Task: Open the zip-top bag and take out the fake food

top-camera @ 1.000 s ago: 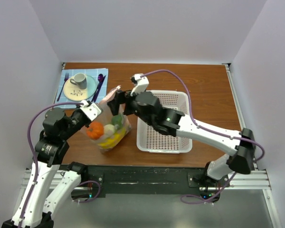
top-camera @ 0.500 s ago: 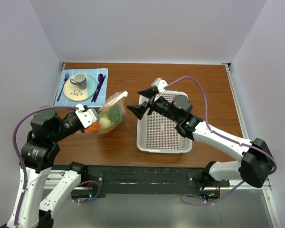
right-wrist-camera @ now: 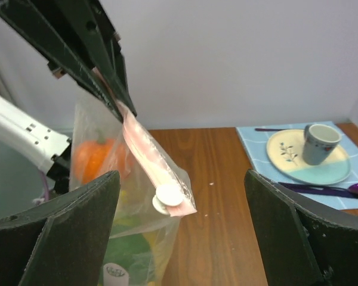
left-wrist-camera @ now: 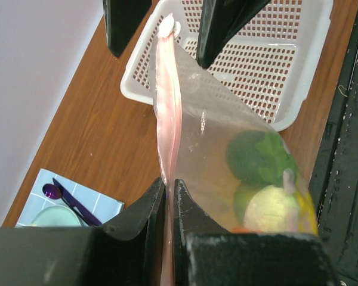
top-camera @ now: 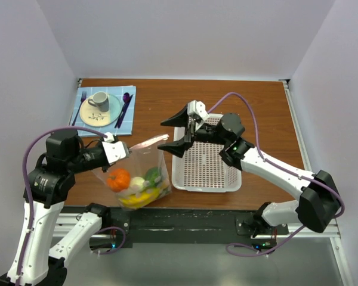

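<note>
- The white basket [top-camera: 206, 186] sits on the brown surface [top-camera: 262, 107]. Every place here is told from the basket.
- The zip-top bag [top-camera: 131, 165] hangs just left of the basket. Its pink zip strip [top-camera: 150, 142] is on top and runs toward the basket's left rim.
- The left gripper [top-camera: 116, 151] pinches tight on the end of the strip farthest from the basket — the bag hangs from that pinch.
- In the left wrist view the strip looks pressed flat together all along.
- The fake food [top-camera: 136, 189] lies piled in the bottom of the bag. There is an orange [top-camera: 118, 180] pumpkin, a white piece [top-camera: 137, 183], a green piece [top-camera: 154, 176] and a yellow banana [top-camera: 140, 199].
- I cannot tell if the bag's bottom touches the surface.
- The right gripper [top-camera: 176, 135] is spread wide above the basket's left rim and holds nothing.
- The strip's near-basket end has a small white slider [right-wrist-camera: 166, 195] — it points into the gap between the right gripper's fingers without touching them.
- Well to the left of the basket, at the far corner, a blue mat [top-camera: 83, 122] holds a plate [top-camera: 110, 113], a cup [top-camera: 99, 101] and a purple spoon [top-camera: 126, 104].
</note>
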Controlling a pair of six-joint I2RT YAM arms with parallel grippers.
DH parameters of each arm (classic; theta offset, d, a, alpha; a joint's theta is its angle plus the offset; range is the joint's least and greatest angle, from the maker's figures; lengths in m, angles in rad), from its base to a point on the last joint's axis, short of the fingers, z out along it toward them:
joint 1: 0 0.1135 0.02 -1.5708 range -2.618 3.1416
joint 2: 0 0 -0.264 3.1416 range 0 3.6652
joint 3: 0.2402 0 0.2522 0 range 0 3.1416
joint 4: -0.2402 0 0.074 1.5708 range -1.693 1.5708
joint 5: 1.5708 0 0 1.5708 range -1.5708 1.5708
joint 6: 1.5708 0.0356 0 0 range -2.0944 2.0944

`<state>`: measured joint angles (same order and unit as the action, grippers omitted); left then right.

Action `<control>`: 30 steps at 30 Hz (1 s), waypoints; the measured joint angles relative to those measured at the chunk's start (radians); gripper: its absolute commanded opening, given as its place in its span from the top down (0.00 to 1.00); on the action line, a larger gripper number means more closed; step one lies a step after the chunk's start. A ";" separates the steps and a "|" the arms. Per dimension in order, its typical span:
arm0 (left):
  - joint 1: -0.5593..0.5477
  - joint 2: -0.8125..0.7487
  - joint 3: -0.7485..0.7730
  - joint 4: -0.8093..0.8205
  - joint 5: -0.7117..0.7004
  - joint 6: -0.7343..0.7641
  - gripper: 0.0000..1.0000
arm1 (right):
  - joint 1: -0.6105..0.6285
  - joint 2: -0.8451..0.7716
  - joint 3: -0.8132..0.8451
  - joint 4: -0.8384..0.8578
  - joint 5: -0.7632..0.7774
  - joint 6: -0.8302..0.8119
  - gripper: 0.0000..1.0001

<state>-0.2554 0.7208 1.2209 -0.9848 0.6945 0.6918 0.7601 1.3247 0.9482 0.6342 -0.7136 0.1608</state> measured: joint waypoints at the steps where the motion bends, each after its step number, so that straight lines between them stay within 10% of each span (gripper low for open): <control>1: 0.000 0.000 0.006 -0.003 0.006 0.001 1.00 | -0.001 0.008 0.000 0.000 -0.016 0.000 0.11; 8: 0.000 0.014 0.057 -0.043 0.035 0.008 1.00 | -0.020 0.034 -0.006 0.009 -0.051 0.007 0.14; 14: 0.000 0.028 0.081 -0.053 0.043 0.009 1.00 | -0.042 0.093 -0.006 0.129 -0.080 0.088 0.68; 19: 0.000 0.032 0.084 -0.057 0.043 0.009 0.99 | -0.046 0.193 -0.001 0.274 -0.132 0.225 0.81; 23: 0.000 0.027 0.084 -0.053 0.036 0.006 0.40 | -0.053 0.257 -0.001 0.447 -0.182 0.376 0.98; 30: 0.000 -0.050 0.012 0.099 -0.008 -0.043 0.06 | -0.066 0.355 0.002 0.613 -0.248 0.660 1.00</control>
<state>-0.2554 0.6708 1.2331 -0.8856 0.6868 0.6487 0.6941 1.6798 0.9501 1.2469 -0.9611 0.8204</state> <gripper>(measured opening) 0.854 0.026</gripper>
